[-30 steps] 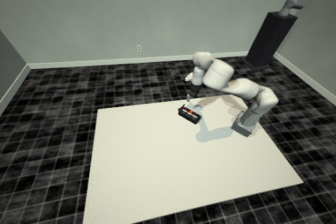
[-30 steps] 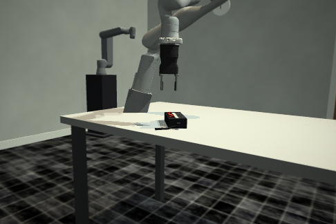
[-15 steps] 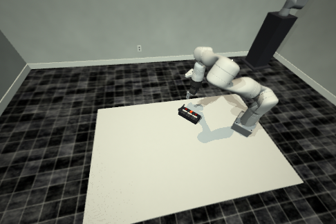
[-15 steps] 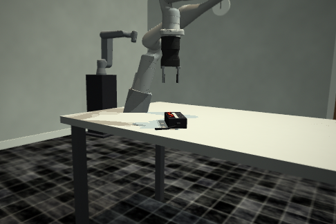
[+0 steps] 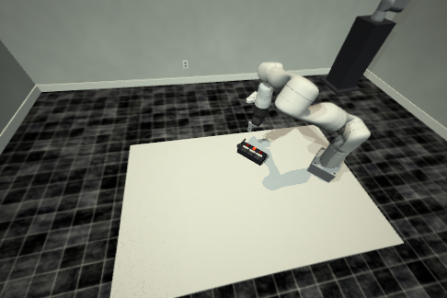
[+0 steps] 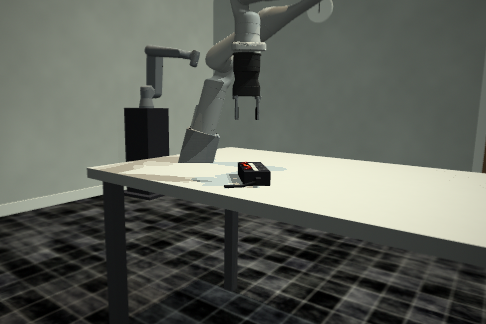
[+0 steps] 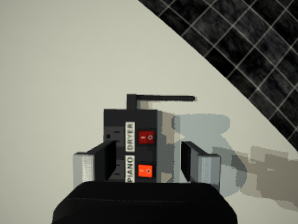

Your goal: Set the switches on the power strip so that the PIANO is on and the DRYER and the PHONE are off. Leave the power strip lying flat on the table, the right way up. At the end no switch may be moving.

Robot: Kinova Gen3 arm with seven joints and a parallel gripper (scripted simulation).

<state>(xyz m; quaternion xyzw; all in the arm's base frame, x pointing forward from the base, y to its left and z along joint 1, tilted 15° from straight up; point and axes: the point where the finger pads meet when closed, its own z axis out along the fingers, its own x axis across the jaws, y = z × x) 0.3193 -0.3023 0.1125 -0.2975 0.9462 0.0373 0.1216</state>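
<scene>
Jaws stand spread wide with nothing between them: the gripper hangs well above the power strip, which lies flat and right way up near the table edge, its cord at 12 o'clock in the wrist view. Two red switches show between the fingers; the nearer glows brighter than the one at 12 o'clock from it, the third is hidden. Labels are clear enough to read: PIANO by the nearer switch, DRYER by the other.
</scene>
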